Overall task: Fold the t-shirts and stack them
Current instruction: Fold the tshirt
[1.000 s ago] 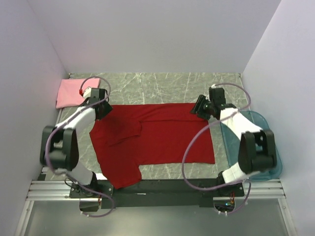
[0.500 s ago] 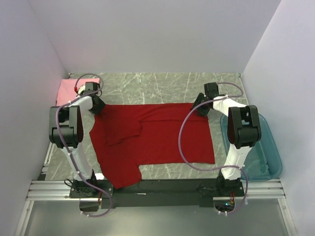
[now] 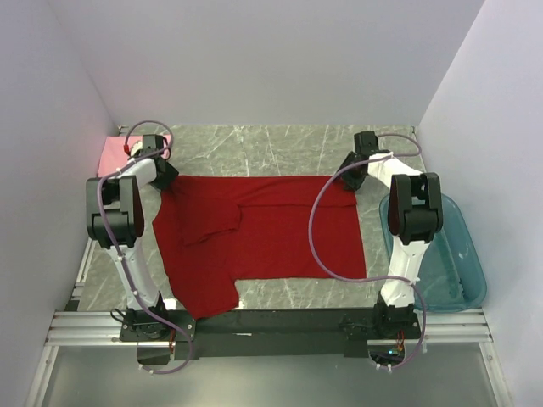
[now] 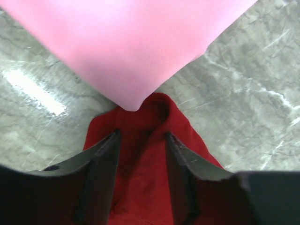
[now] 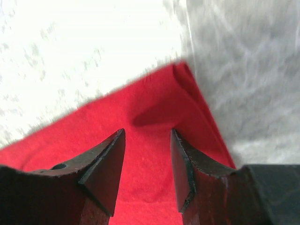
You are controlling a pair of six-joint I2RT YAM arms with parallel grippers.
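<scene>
A red shirt (image 3: 280, 229) lies spread flat on the marble bench (image 3: 280, 148), filling the middle of the overhead frame. Its long axis runs left to right. The sleeve end points to the left of the frame and the straight hem to the right. One sleeve sticks out toward the lower left, and the other is folded over onto the body.

A folded pink shirt (image 3: 112, 154) sits in the upper left corner, touching the red shirt's corner and partly hidden by the left arm (image 3: 110, 212).

The left jaws are at the red shirt's upper left corner and the right jaws at its upper right corner. In the left wrist view the dark fingers (image 4: 101, 178) stand partly apart, with a ridge of red cloth (image 4: 140, 187) rising between them and the pink shirt (image 4: 131, 47) just beyond. In the right wrist view the fingers (image 5: 105, 164) also stand partly apart over red cloth (image 5: 154, 103), near a folded corner. Neither pair is pinching the cloth.

A second ago both arms were bent with elbows out to the sides. Now they are still bent, but reach slightly further toward the top of the frame. The right arm (image 3: 416, 212) still covers part of the teal bin (image 3: 458, 254) at right. The shirt's hem sits slightly further left.
</scene>
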